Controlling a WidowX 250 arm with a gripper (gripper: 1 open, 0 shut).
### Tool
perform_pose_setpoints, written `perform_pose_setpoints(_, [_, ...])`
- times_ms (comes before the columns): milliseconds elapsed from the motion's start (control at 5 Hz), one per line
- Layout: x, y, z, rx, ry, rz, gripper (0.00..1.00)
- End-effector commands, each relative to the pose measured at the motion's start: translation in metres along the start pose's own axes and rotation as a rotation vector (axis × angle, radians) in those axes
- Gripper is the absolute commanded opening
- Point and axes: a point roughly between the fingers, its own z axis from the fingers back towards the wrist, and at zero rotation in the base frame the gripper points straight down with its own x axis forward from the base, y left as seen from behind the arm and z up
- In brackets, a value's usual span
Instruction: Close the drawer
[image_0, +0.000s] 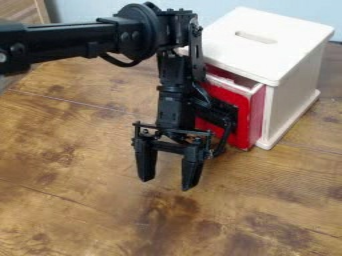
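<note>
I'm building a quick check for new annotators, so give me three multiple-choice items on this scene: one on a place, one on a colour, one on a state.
1. Where is the gripper relative to the cabinet?
A. to the cabinet's left, in front of the drawer
B. on top of it
C. behind it

2. What colour is the drawer front?
A. blue
B. red
C. green

3. How does the drawer stand?
A. fully shut
B. lying out on the table
C. partly pulled out

Answers: 1 A, its open fingers hang above the wooden table left of the cabinet. 2 B, the front panel is red. 3 C, the front juts from the cabinet's face.
</note>
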Motion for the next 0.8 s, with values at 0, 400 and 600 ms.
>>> perform_pose_setpoints(0, [-0.015,0.002,0.049,-0.02,-0.142,-0.003,1.0])
perform_pose_setpoints(400, [-0.017,0.003,0.061,-0.039,-0.153,-0.006,0.0])
perform_pose_setpoints(600, [-0.014,-0.009,0.057,-0.011,-0.149,-0.069,1.0])
